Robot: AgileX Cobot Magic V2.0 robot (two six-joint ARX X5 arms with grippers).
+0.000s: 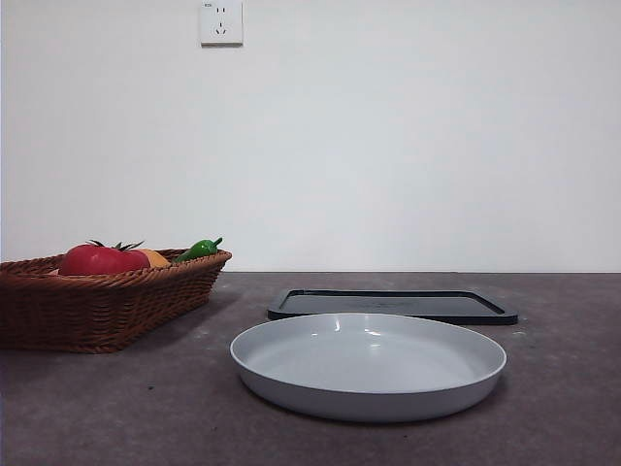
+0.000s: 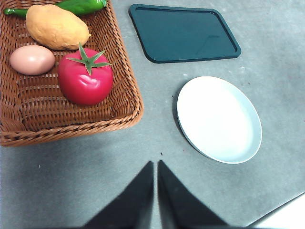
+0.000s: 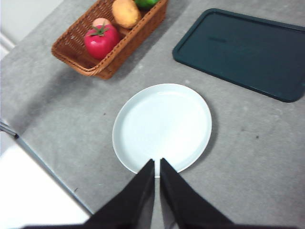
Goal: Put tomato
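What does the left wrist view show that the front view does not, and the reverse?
Only the left wrist view shows the egg in the basket and the left hand, shut above bare table. Only the front view shows the wall socket. Both show the tomato, green pepper, white plate and dark tray.

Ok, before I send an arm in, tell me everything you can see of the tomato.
The tomato is round, glossy and deep red, with a smooth, plastic-looking skin and a green star-shaped calyx on top. It sits upright in the wicker basket, toward one end. A pale pink egg lies close beside it, and a tan potato just beyond it. In the front view only its top shows above the basket rim. Neither tool touches it.
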